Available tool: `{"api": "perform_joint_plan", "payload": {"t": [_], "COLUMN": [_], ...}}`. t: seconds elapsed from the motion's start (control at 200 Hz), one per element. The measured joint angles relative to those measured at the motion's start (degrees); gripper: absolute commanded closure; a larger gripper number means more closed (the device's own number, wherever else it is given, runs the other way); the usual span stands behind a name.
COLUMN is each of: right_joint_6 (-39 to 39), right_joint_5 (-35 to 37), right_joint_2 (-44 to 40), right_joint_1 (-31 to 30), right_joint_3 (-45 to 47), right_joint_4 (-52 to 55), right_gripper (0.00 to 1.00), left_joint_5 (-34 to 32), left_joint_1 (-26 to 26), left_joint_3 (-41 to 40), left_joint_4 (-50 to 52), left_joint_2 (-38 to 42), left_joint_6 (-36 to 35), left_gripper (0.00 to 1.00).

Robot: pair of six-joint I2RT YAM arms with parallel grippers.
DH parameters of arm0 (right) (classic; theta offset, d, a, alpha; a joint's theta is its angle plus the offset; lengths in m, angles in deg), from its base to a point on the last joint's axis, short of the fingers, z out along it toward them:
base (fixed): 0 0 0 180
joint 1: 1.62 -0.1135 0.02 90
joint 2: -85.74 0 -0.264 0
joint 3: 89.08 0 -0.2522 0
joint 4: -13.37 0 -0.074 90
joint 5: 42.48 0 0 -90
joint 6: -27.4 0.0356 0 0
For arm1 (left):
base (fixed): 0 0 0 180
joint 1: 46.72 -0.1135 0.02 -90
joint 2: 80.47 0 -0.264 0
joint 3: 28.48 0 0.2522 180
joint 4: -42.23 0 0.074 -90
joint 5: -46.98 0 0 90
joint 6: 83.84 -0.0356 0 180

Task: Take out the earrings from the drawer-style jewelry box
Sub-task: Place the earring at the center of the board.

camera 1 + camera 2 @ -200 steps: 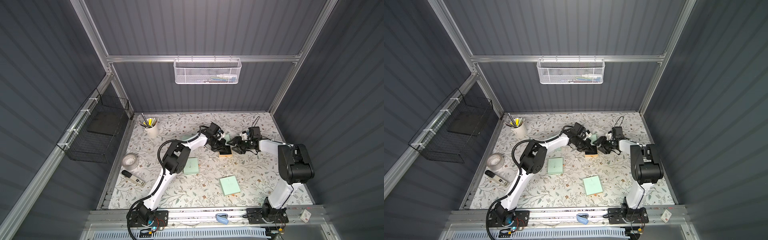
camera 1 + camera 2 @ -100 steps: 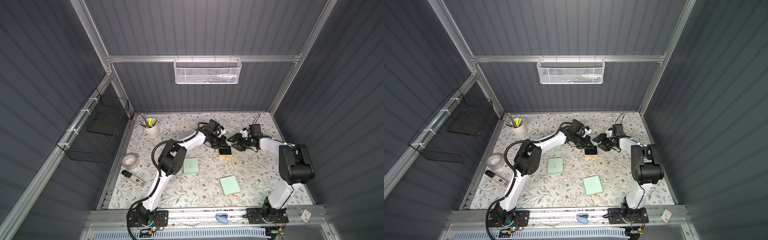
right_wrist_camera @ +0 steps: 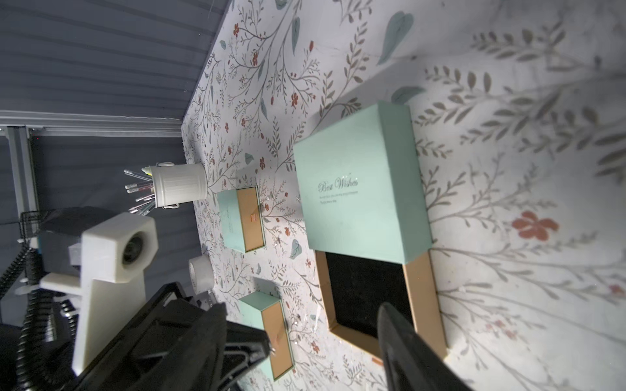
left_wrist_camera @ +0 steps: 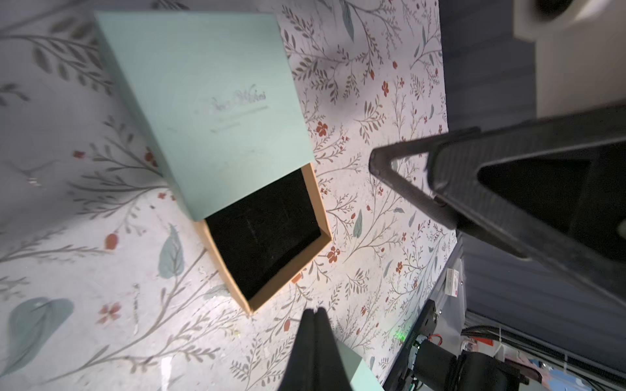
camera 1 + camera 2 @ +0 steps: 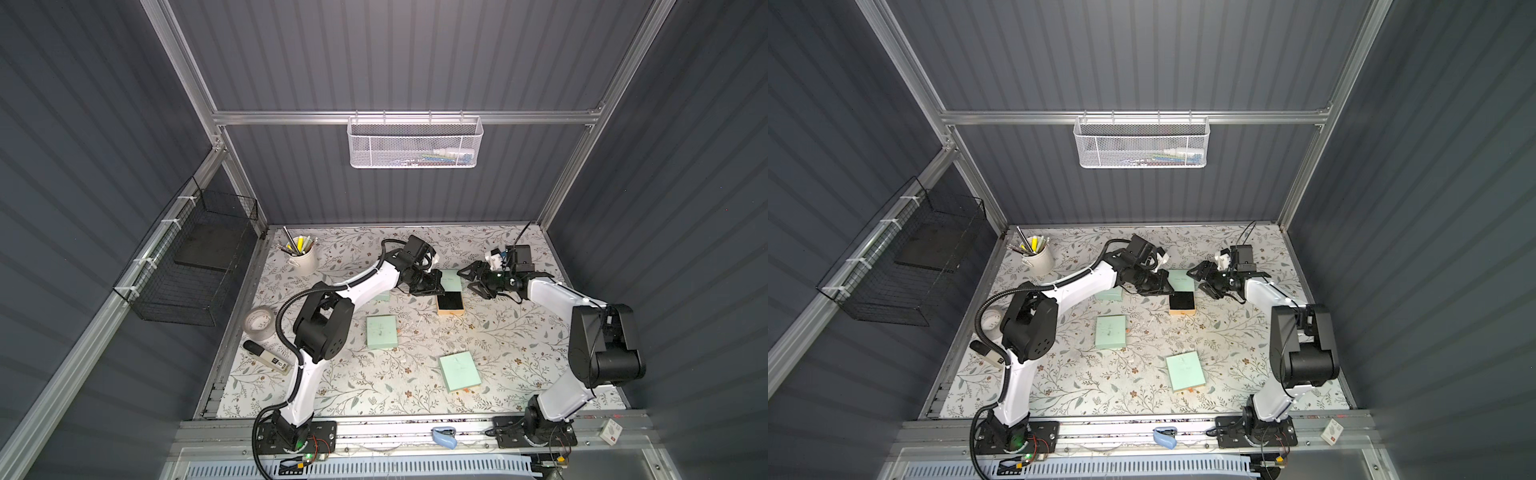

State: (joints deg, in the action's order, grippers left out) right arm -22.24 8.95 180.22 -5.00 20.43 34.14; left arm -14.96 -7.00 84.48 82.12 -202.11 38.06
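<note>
A white cup point(image 5: 302, 259) with pens in it stands at the far left of the flowered table cover point(image 5: 515, 345). Nearer, on the left side, a roll of tape point(image 5: 259, 322) lies flat, and just beside it is a black and pale pen-like thing point(image 5: 268, 360). A black wire basket point(image 5: 187, 266) hangs on the left wall and a white mesh basket point(image 5: 415, 143) on the far wall. A small blue object point(image 5: 444, 437) lies on the near rail.
</note>
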Motion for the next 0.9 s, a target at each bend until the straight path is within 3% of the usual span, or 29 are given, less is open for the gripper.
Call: {"api": "perform_joint_plan", "payload": {"t": [0.32, 0.61, 0.901], "right_joint_6": [-1.5, -2.3, -2.3], "right_joint_5": [0.9, 0.9, 0.8], "right_joint_2": [-6.9, -8.2, -8.2], "right_joint_1": [0.0, 0.0, 0.0], "right_joint_3": [6.2, 8.2, 10.7], "right_joint_4": [2.5, 3.4, 3.3], "right_gripper": [0.01, 0.01, 0.01], "left_joint_5": [-7.8, -9.6, -7.2], "left_joint_1": [-5.0, -4.9, -4.9], "left_joint_3": [-0.8, 0.3, 1.4], "left_joint_4": [5.0, 7.0, 6.1], "left_joint_2": [-0.5, -5.8, -7.3], "left_joint_6": [-1.6, -2.4, -2.3], "left_gripper": [1.00, 1.00, 1.00]}}
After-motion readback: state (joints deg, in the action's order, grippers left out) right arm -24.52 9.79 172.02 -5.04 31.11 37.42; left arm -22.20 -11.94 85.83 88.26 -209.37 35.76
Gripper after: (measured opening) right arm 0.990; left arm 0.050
